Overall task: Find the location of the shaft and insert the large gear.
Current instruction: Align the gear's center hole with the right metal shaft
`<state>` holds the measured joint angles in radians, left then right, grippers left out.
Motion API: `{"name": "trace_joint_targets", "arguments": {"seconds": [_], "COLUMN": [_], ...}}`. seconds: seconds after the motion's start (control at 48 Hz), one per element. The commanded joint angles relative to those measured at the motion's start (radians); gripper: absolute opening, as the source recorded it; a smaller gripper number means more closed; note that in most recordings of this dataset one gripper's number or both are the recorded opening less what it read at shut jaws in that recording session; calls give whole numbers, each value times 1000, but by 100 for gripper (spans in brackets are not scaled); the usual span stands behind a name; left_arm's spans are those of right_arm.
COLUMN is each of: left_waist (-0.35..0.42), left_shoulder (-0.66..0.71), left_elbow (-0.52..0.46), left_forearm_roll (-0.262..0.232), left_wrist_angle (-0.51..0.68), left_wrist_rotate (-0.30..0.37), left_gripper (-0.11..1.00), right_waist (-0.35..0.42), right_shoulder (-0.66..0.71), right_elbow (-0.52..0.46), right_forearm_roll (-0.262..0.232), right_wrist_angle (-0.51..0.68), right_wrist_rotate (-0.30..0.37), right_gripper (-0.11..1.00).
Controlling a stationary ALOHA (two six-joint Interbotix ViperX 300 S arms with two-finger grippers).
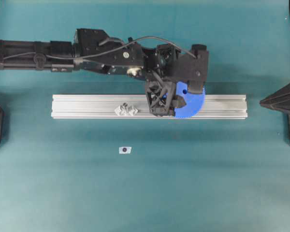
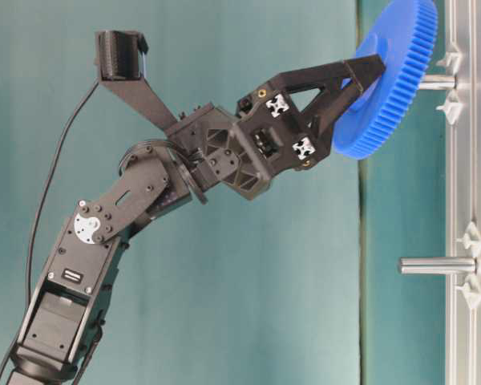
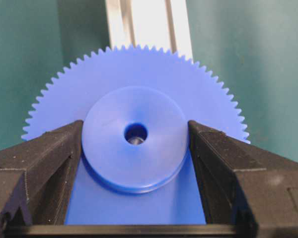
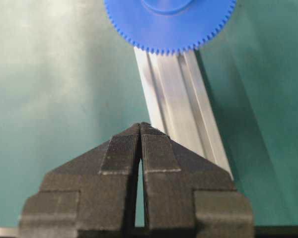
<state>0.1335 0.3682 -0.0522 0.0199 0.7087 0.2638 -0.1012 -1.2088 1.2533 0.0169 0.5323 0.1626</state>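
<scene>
The left gripper point(image 3: 135, 148) pinches the large gear point(image 3: 134, 134) by its raised hub, one finger on each side, which leaves the small centre hole uncovered and the toothed rim free. That grip seems chosen so the hole can be lined up by sight: in the left wrist view a glint of grey metal shows inside the hole, so the shaft point(image 2: 438, 82) probably sits right behind it. From table level the gear hangs tilted at the end of the peg, its face meeting the peg's tip or just short of it; whether the peg has entered the hole cannot be told from here. This peg stands out from the rail point(image 2: 465, 160) between two small clear brackets, and a second peg point(image 2: 437, 265) stands bare further along the same rail, well apart from the gear. From overhead the gear covers part of the rail, wider than it, with the other bracket pair point(image 1: 126, 109) off to its left. A small white piece with a dark centre point(image 1: 124, 150) lies alone on the green table point(image 1: 208, 183). The right gripper point(image 4: 140, 144) has its fingers pressed together on nothing and waits off the rail's end, out of the way. The gear likely needs levelling before it will slide down.
</scene>
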Motion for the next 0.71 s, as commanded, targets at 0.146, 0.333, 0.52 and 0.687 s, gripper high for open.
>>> {"name": "trace_joint_targets", "arguments": {"seconds": [0.146,0.333,0.52,0.687], "left_waist": [-34,-11,5,0], "left_shoulder": [-44,-60,-66,-48], "left_elbow": [15,64,81,60], "left_forearm_roll": [3,2,2,3], "left_wrist_angle": [-3,-8,-23,-54], "left_wrist_rotate": [-3,-5,-2,-2], "left_gripper": [72,72,72,72], "right_waist": [-6,-8,-6,-8], "right_shoulder": [8,8,6,8], "right_elbow": [-11,-11,-11,-11], "right_forearm_roll": [0,0,0,0], "right_wrist_angle": [-9,-9,-9,-9], "right_wrist_rotate": [9,9,9,11], "right_gripper": [6,6,6,6]}}
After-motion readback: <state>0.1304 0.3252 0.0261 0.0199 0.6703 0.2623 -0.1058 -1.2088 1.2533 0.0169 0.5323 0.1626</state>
